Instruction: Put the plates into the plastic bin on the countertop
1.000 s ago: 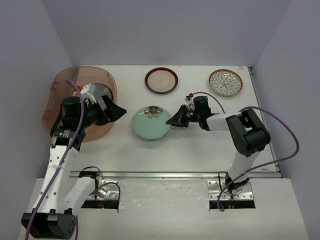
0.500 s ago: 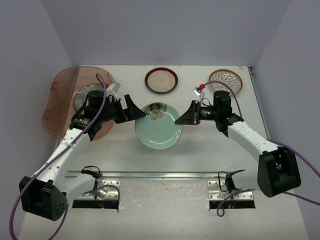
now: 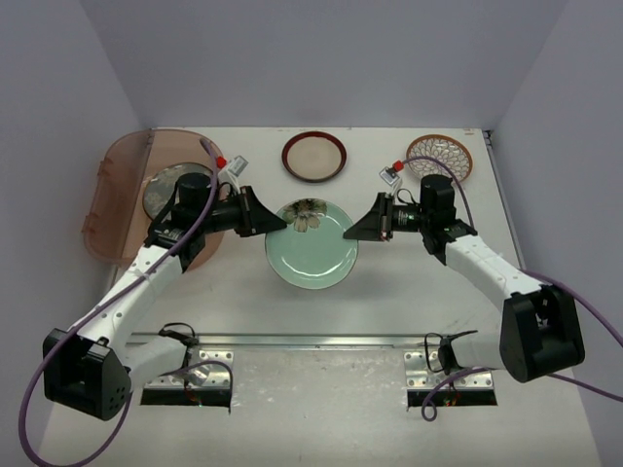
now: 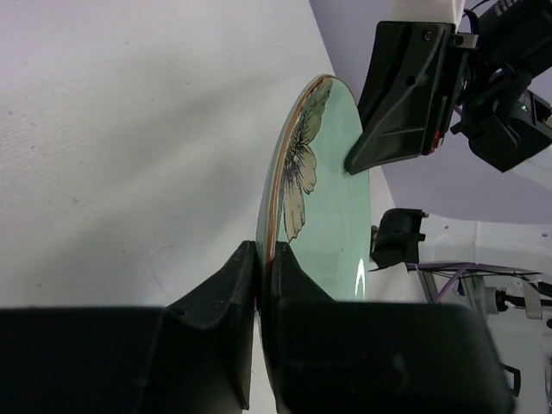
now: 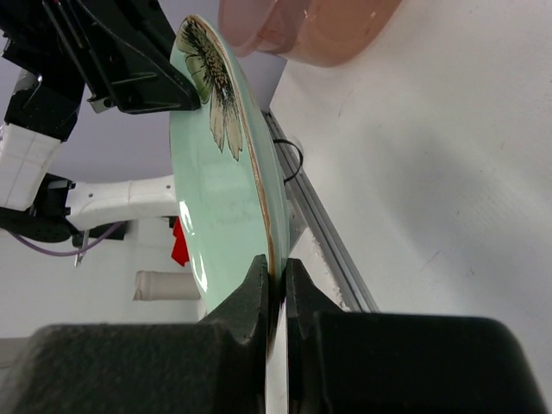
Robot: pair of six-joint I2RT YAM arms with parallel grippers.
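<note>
A mint green plate [image 3: 311, 248] with a flower print hangs above the countertop [image 3: 409, 282], held at both ends. My left gripper [image 3: 279, 222] is shut on its left rim, and the left wrist view shows the rim pinched between the fingers of that gripper [image 4: 263, 256]. My right gripper [image 3: 350, 231] is shut on the plate's right rim, seen edge-on in the right wrist view [image 5: 276, 269]. The plastic bin [image 3: 109, 209] stands at the far left with a grey plate [image 3: 162, 187] inside. A brown-rimmed cream plate [image 3: 313, 156] and a brown-white petal plate [image 3: 439, 159] lie at the back.
A metal rail [image 3: 341, 339] runs along the near edge of the countertop. Pale walls close in the left, back and right sides. Purple cables loop off both arms. The bin [image 5: 319, 26] shows at the top of the right wrist view.
My left arm swung from over the bin to the mint plate and its gripper shut on the left rim. The right gripper lifted the plate, keeping its grip.
</note>
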